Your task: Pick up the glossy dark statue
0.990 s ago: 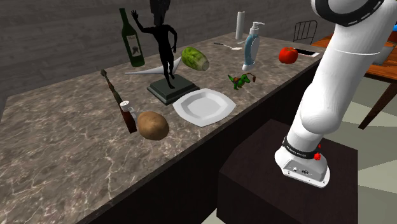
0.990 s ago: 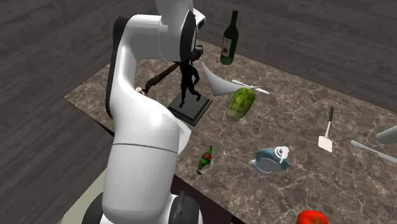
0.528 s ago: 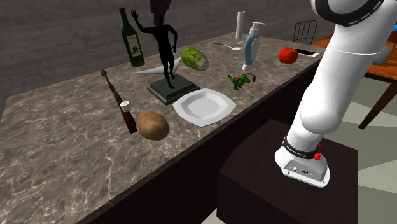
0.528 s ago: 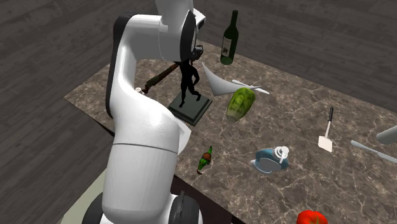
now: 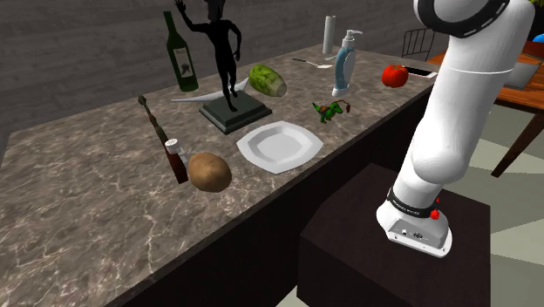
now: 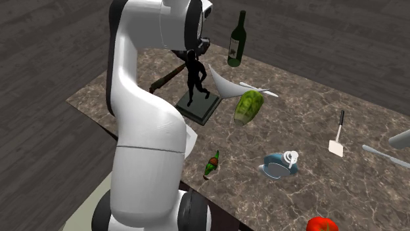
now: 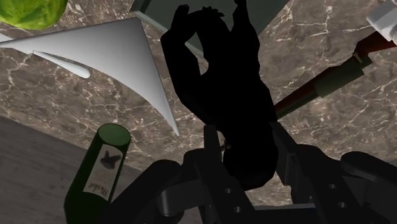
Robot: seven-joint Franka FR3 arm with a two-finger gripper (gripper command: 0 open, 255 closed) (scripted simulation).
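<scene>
The glossy black statue (image 5: 228,52) is a standing figure on a dark square base (image 5: 234,112). It sits toward the back of the marble counter (image 5: 87,201), with its base seemingly a little above the surface. My gripper (image 5: 218,7) comes down from above and is shut on the figure's head. The second exterior view has the gripper (image 6: 192,51) at the top of the statue (image 6: 194,79), partly behind my white arm. In the wrist view the two black fingers clasp the head at the gripper (image 7: 248,159), and the statue (image 7: 222,83) stretches away below.
Around the statue stand a green bottle (image 5: 180,52), a green melon (image 5: 268,80) and a white pointed blade-like thing (image 7: 127,51). A white plate (image 5: 279,146), a potato (image 5: 209,171) and a small brown bottle (image 5: 177,160) lie nearer the counter's front. Farther right are a soap dispenser (image 5: 344,65) and a tomato (image 5: 394,75).
The statue and its base have risen a little with the gripper, and my arm has moved upward. The other objects have stayed where they were.
</scene>
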